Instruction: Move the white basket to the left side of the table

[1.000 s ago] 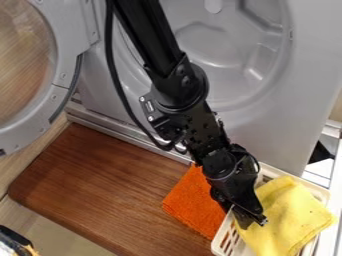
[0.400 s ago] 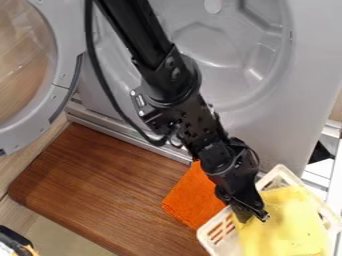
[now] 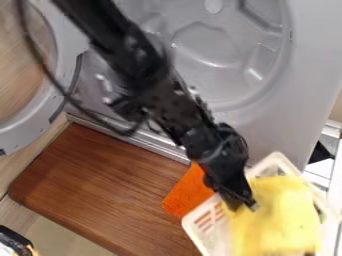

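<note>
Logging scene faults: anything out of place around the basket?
Mildly odd: the basket overlaps the orange cloth, hiding part of it. Can't tell whether it rests on it; the cloth could snag. No spill or damage visible.

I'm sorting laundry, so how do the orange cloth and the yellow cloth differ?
The orange cloth lies flat on the brown wooden board; the yellow cloth lies in the slotted white basket. Less of the orange cloth shows than of the yellow cloth. Both look like soft fabric.
</note>
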